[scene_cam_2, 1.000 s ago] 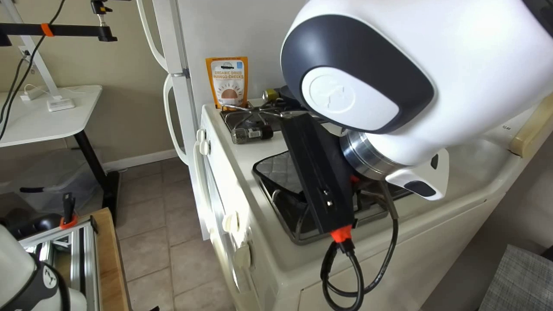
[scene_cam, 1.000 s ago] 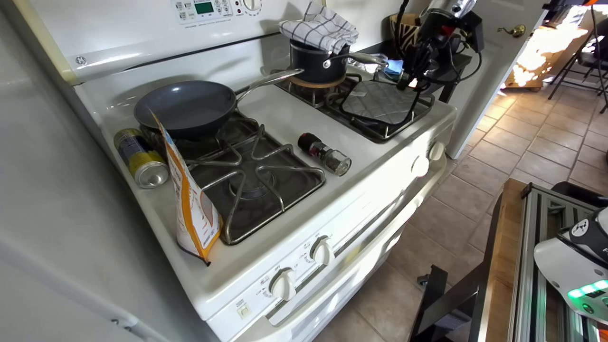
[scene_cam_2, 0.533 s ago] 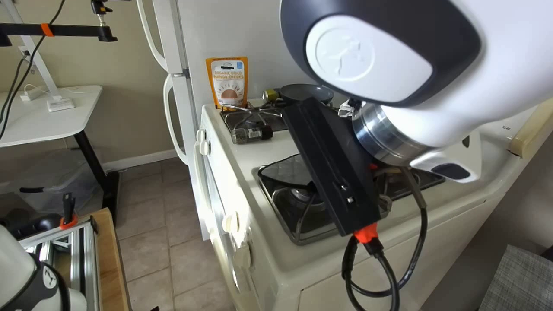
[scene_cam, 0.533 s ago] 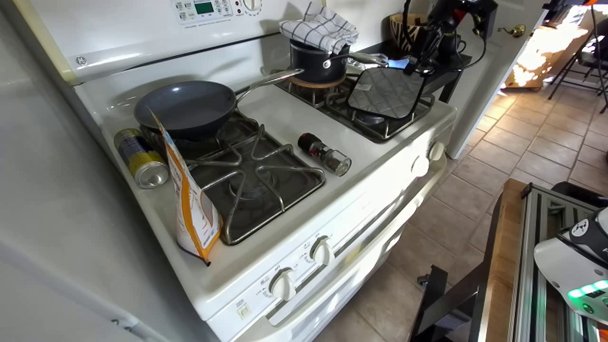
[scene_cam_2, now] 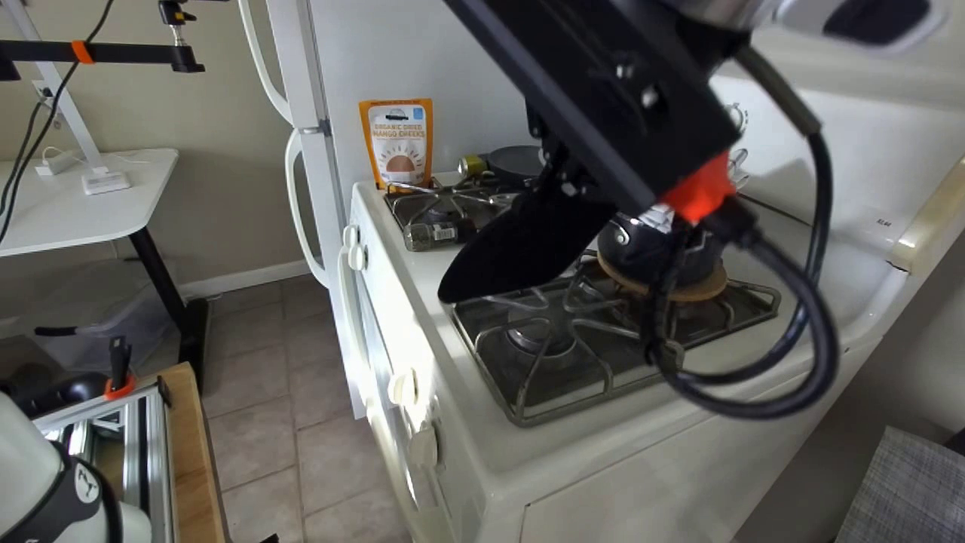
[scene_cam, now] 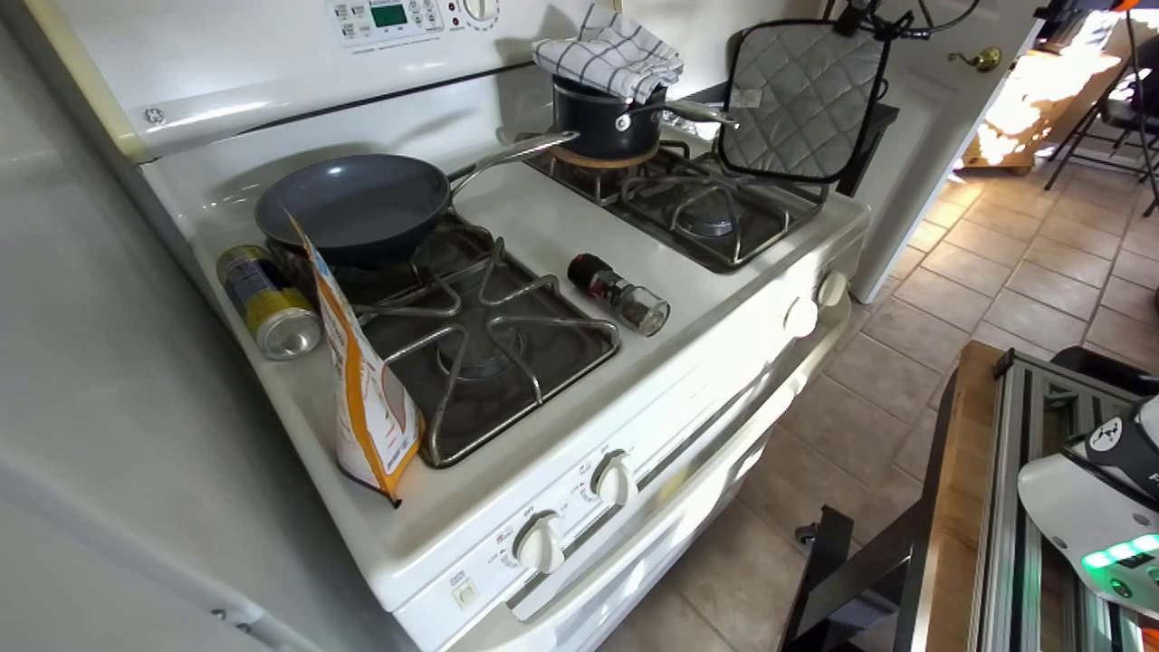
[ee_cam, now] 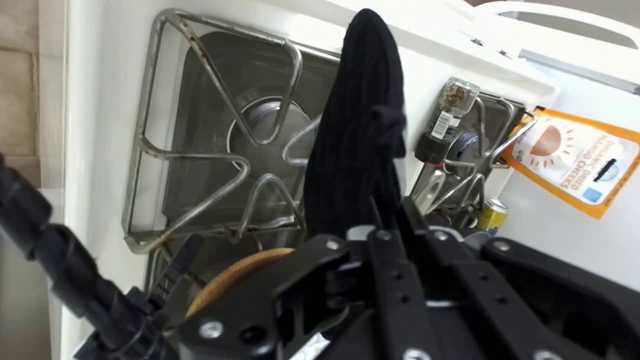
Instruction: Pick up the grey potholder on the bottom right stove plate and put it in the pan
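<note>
The grey potholder (scene_cam: 801, 100) hangs in the air, its quilted face showing in an exterior view. Its dark back shows in an exterior view (scene_cam_2: 520, 249) and in the wrist view (ee_cam: 350, 125). My gripper (scene_cam: 856, 23) is shut on its upper edge. In the wrist view the fingertips (ee_cam: 377, 215) close on the dark fabric. The stove plate (scene_cam: 706, 217) is bare below the potholder; it also shows in the wrist view (ee_cam: 220, 90). The pan (scene_cam: 353, 199) stands on the far-side back burner, apart from the gripper. In an exterior view the arm partly hides the pan (scene_cam_2: 516, 162).
A small dark pot (scene_cam: 605, 118) with a checked cloth (scene_cam: 611, 54) on top stands behind the bare plate. A pepper grinder (scene_cam: 620, 294) lies mid-stove. An upright orange bag (scene_cam: 362, 389) and a lying can (scene_cam: 272, 303) are near the pan, by the fridge (scene_cam_2: 422, 60).
The potholder lay on the stove plate, then tilted up at the gripped edge. It now hangs clear above the plate. My gripper and arm have moved up with it.
</note>
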Controlling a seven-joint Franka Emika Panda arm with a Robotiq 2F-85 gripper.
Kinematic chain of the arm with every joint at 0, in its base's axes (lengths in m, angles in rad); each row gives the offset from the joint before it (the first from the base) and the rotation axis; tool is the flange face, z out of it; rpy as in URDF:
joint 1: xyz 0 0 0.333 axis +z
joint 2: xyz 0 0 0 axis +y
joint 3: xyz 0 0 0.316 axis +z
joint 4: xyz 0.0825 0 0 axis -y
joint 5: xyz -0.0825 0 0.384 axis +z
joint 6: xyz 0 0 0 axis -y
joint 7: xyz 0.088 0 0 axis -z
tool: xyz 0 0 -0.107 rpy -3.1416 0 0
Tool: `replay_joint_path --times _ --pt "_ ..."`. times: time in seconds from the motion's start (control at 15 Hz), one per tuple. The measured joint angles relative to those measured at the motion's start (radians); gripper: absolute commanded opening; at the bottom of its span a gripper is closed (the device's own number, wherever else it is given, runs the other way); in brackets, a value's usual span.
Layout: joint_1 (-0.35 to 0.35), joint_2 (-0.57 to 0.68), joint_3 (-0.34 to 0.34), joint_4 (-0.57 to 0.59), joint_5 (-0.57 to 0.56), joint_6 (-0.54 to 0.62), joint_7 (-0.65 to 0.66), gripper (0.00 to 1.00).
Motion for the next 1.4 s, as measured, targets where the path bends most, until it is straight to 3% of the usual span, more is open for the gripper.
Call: replay_joint_path --times 0.27,0.8,1.2,1.4 --pt "0.040 -0.075 0.010 0.027 -0.019 -0.001 0.043 0.02" --pt "0.065 -0.070 0.003 0.033 -0.030 0.008 0.028 0.00" --pt "0.178 -0.146 0.147 0.134 -0.224 0.011 0.074 0.00" --pt "0.251 -0.123 0.222 0.209 -0.310 0.089 0.092 0.02"
